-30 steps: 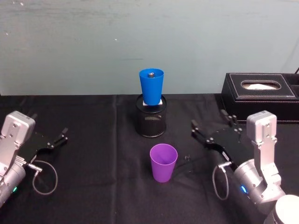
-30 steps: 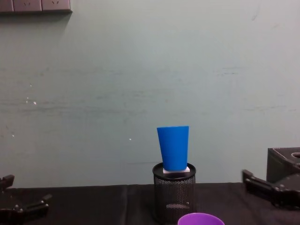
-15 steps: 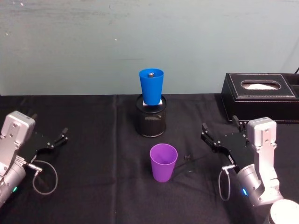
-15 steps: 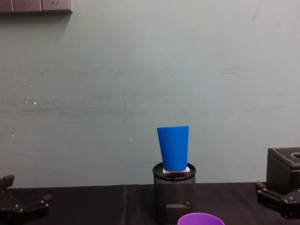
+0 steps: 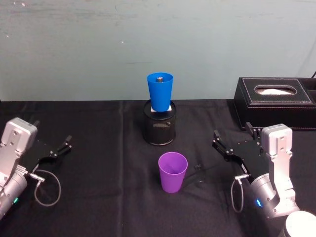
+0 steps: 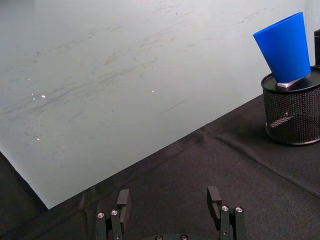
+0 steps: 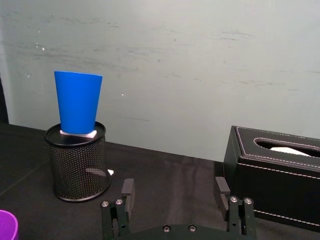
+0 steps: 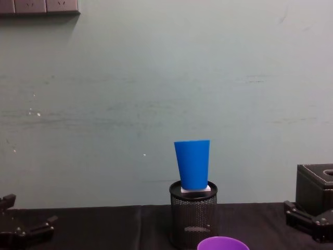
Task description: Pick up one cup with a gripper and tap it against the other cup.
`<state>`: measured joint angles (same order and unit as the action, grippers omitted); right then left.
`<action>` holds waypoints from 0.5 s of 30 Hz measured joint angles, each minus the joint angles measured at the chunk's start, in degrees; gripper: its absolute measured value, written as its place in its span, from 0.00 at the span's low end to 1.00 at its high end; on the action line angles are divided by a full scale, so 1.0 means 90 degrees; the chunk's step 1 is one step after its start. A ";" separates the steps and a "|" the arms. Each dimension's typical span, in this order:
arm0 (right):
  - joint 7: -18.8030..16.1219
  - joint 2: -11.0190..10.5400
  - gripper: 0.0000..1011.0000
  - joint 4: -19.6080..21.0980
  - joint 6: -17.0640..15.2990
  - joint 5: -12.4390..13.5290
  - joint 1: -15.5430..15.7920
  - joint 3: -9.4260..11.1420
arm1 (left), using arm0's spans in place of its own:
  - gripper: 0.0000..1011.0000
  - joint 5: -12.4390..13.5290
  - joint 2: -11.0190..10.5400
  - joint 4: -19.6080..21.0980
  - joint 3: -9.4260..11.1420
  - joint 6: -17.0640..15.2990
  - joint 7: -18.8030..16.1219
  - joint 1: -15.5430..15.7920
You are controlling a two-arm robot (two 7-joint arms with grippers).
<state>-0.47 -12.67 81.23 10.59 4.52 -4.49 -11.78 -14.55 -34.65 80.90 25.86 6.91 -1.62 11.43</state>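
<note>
- Pale green wall [image 5: 74,49] behind a table under black cloth [image 5: 98,187].
- Black tissue box [image 5: 276,101] at back right, against the wall.
- Right gripper [image 5: 232,139] low over the cloth, right of the purple cup, well apart from it; fingers spread, holding nothing.
- Left gripper [image 5: 66,144] low at the far left edge, fingers spread, holding nothing.
- Black mesh pen holder [image 5: 159,128] mid-table, near the wall.
- Blue cup [image 5: 160,91] upright on top of the holder, on a white insert, leaning slightly.
- Purple cup [image 5: 172,171] upright on the cloth in front of the holder, untouched.
</note>
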 joint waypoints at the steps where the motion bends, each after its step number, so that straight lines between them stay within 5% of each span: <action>1: 0.0003 0.0000 0.99 0.0001 -0.0001 -0.0001 0.0000 -0.0001 | 0.99 0.0000 0.0000 0.0000 0.0000 0.0000 0.0000 0.0000; 15: 0.0032 0.0000 0.99 0.0010 -0.0014 -0.0012 0.0007 -0.0006 | 0.99 0.0000 0.0000 0.0000 0.0000 0.0000 0.0000 0.0000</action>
<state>-0.18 -12.67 81.33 10.46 4.41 -4.43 -11.84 -14.55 -34.64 80.90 25.86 6.91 -1.62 11.43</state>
